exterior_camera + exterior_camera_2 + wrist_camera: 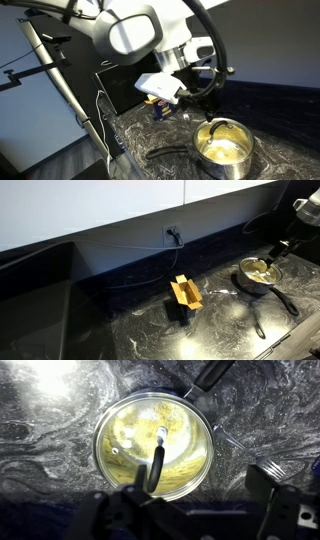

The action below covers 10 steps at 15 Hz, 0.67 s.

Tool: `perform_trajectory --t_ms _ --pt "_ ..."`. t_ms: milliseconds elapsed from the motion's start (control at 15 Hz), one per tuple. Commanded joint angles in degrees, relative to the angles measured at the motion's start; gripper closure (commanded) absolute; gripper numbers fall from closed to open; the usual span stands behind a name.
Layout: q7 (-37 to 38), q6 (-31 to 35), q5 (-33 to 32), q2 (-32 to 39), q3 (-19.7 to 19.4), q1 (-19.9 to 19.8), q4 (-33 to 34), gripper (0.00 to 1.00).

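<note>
glass lid on pot (97, 445), over yellow food (125, 430), its handle stands free; gripper (185, 498) just above, pincer spread, pinching nothing; pot handle (210, 375) far right.

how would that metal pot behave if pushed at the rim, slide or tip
The pot looks like stiff metal with a wide base, so it would probably slide on the glossy counter rather than tip. Its long handle may make it swivel. The glass lid on top would likely rattle or shift.
</note>
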Motion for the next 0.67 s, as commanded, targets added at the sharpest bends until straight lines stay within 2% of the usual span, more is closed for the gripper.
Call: perform_trajectory --t_ms 0,200,400,467,600 --pt "6.5 0.91 -9.8 -13.67 0.35 -0.43 -9.48 0.0" --pt "9.96 0.11 -15.17 -21.76 1.24 -1.27 -13.34 0.0" --pt "10.46 -0.09 -16.33 -27.0 1.35 -1.04 -15.92 0.0" --pt "8.95 -0.22 -15.13 -22.55 0.25 -0.24 -12.86 0.0" --pt "8.93 -0.24 -15.21 -25.39 0.35 -0.28 -14.5 0.0"
